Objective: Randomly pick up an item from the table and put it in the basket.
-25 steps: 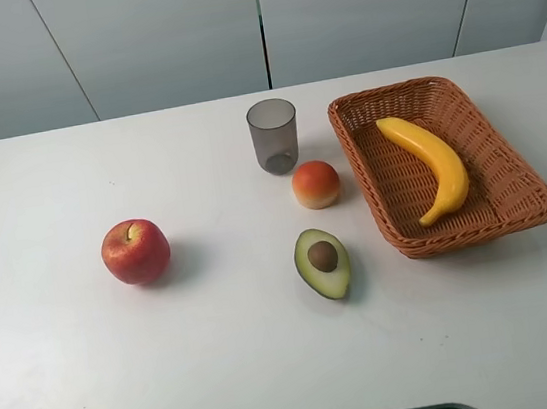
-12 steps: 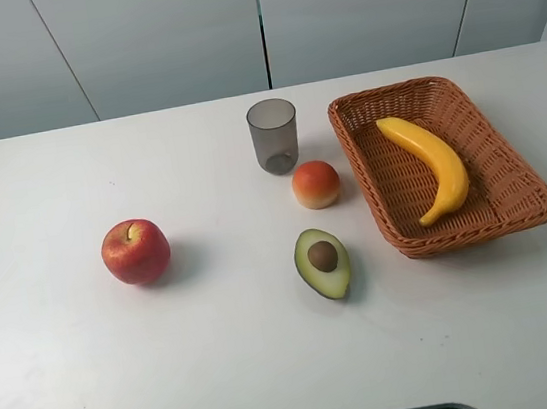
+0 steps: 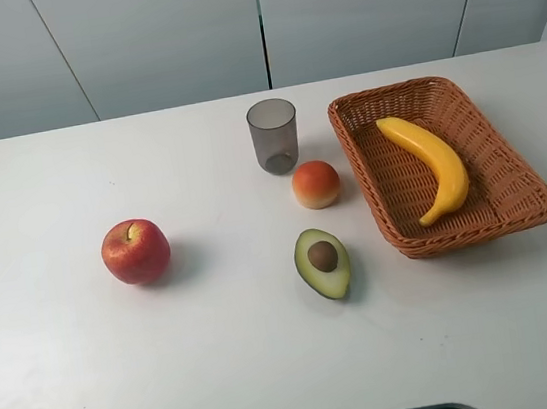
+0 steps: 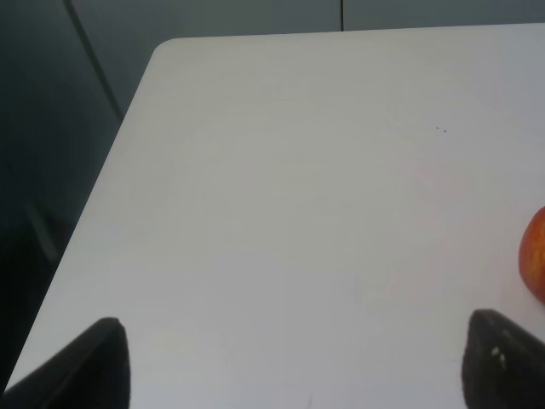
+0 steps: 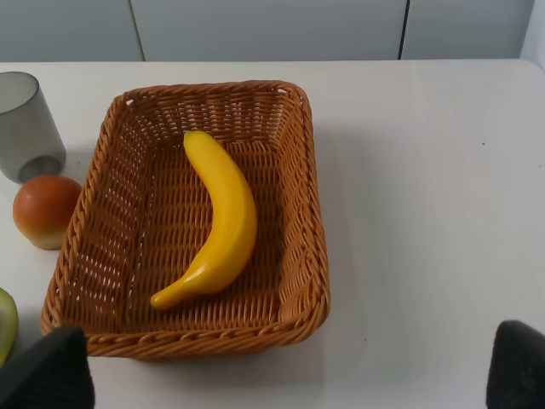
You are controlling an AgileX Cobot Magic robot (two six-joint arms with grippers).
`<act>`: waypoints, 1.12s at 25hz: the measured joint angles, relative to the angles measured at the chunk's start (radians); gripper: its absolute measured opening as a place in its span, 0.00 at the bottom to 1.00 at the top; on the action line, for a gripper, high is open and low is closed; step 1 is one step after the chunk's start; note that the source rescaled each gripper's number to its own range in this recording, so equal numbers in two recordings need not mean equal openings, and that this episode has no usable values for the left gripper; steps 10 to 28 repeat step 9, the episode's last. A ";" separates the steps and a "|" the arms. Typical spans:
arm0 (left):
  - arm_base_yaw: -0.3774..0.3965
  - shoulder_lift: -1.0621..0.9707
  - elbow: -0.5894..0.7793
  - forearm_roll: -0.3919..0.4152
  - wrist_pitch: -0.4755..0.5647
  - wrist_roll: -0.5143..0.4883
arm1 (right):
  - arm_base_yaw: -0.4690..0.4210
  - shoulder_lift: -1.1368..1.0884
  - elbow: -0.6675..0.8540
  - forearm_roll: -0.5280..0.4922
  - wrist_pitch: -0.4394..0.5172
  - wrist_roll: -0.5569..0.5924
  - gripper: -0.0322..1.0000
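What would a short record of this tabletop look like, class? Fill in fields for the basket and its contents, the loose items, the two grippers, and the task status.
basket: wicker basket on the right of the table
in basket: banana, lying on the floor of the basket
loose on table: apple, halved avocado, small orange-red fruit, grey cup, upright
left gripper: open, holding nothing, over bare table near the apple
right gripper: open, holding nothing, facing the basket
task status: banana placed

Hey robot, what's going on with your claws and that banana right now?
Left gripper open, empty. Right gripper open, empty, clear of basket. Banana lying inside basket. Nothing in the way.
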 joint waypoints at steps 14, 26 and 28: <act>0.000 0.000 0.000 0.000 0.000 0.000 | 0.000 0.000 0.000 0.000 0.000 0.000 1.00; 0.000 0.000 0.000 0.000 0.000 0.000 | 0.000 0.000 0.000 0.000 0.000 0.000 1.00; 0.000 0.000 0.000 0.000 0.000 0.000 | 0.000 0.000 0.000 0.000 0.000 0.000 1.00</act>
